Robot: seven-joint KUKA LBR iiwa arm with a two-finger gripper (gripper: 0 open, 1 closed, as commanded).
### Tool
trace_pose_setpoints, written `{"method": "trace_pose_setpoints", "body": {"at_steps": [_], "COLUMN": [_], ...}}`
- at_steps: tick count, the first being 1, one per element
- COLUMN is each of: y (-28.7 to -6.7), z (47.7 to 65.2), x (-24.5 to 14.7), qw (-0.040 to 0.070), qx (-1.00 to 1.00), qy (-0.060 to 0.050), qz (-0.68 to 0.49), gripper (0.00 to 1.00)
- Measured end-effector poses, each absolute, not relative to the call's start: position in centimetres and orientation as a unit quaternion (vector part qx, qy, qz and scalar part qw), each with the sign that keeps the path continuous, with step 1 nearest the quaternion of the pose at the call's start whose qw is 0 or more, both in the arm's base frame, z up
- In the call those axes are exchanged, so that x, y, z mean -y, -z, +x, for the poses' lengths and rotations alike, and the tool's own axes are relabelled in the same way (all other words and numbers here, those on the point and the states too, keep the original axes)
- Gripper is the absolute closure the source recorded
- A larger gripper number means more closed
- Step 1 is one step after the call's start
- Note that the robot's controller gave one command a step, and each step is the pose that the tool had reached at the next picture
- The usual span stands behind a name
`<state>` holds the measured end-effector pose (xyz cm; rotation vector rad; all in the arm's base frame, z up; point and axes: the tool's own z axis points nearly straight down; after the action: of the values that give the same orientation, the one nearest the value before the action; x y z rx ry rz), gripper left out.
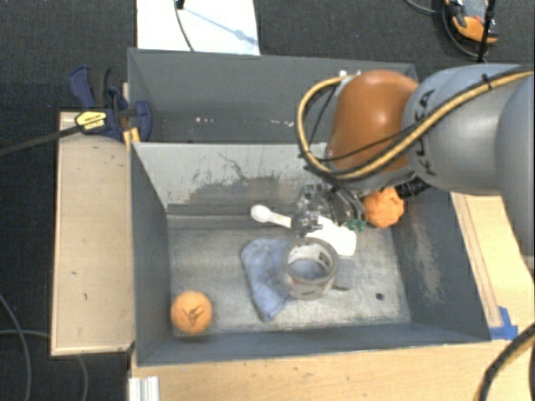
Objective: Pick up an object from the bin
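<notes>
**Gripper**: was low over the middle of the grey bin. Whether it was open or closed could not be told, and nothing was seen in its hold.

**Contents, placed from the gripper:**
- white spoon-like piece, just left
- white flat piece, just beside, toward the near wall
- clear ring-shaped container and blue cloth, beyond that
- orange lump, near on the right
- orange ball, well apart, near left corner

**Progress:** judged to be at the approach. The likely targets were the two white pieces, with grasp and lift outstanding.

**Writing:** dark lettering on the arm was crossed by cables and not legible. No labels were read on the contents.
</notes>
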<state>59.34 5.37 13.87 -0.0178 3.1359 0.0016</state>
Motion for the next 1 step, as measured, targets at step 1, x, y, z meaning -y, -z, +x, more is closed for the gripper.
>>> {"method": "trace_pose_setpoints", "body": {"at_steps": [1], "y": [-17.9], "z": [59.19], "x": [-5.45], "qw": [0.002], "qx": [-1.0], "qy": [-0.001], "qz": [0.013], "gripper": [1.0]}}
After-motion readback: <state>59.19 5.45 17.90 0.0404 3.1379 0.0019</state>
